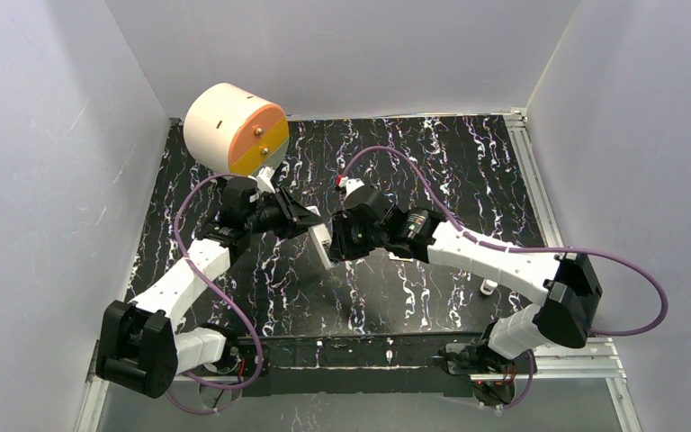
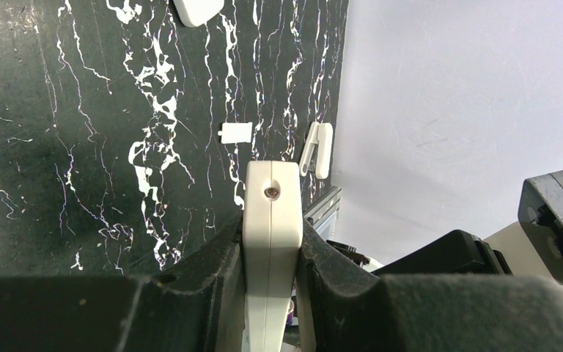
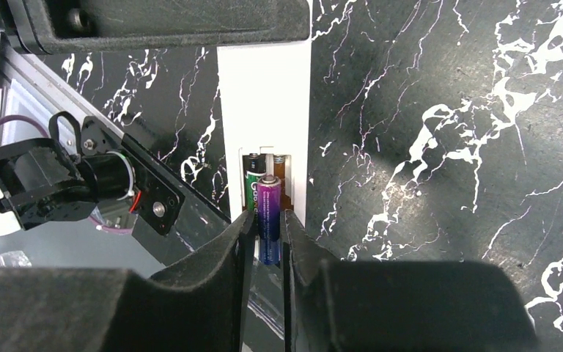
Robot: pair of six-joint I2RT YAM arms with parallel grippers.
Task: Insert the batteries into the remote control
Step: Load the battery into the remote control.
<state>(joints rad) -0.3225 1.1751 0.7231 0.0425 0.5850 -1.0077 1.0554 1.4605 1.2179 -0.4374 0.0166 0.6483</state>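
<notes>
Purple battery (image 3: 268, 216) is pinched in the right gripper (image 3: 265, 236), its tip at the open compartment of the white remote (image 3: 264, 95), beside a green battery (image 3: 253, 192) already seated there, while the left gripper (image 2: 271, 246) clamps that remote's end over the worktop (image 3: 425, 110).

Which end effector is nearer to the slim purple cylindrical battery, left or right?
Right. The right end effector grips the slim purple cylindrical battery between its fingers. The left end effector clamps the white plastic remote control at its other end, away from the battery.
</notes>
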